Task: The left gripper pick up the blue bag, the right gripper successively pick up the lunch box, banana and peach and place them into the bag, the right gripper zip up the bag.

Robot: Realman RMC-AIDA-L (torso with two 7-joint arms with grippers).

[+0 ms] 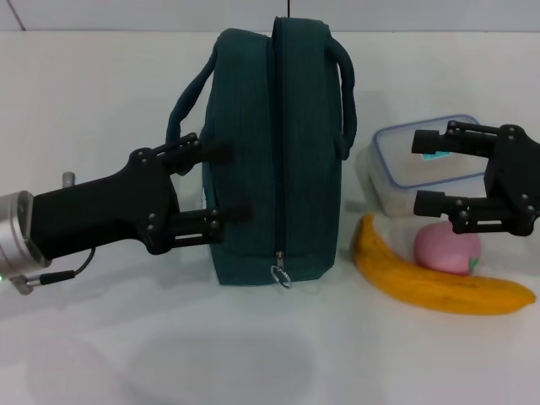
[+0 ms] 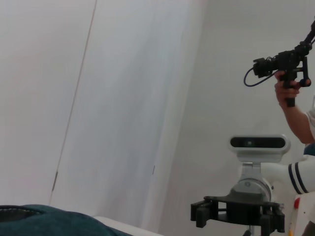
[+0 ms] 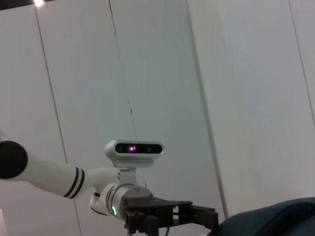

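Head view: white table (image 1: 101,101) (pale walls)

I see a dark teal-blue bag (image 1: 274,160) on my white table (image 1: 101,93). The banana (image 1: 439,287) is yellow-orange, the peach (image 1: 447,249) pink, and the lunch box (image 1: 422,173) clear with a blue-rimmed lid. Both grippers' fingers (image 1: 215,152) are black.

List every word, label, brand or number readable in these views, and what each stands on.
None can be read.
Blue bag: no label or logo shows.
Lunch box: a small teal patch behind the right hand, too blurred to read.
Banana, peach: no stickers show.
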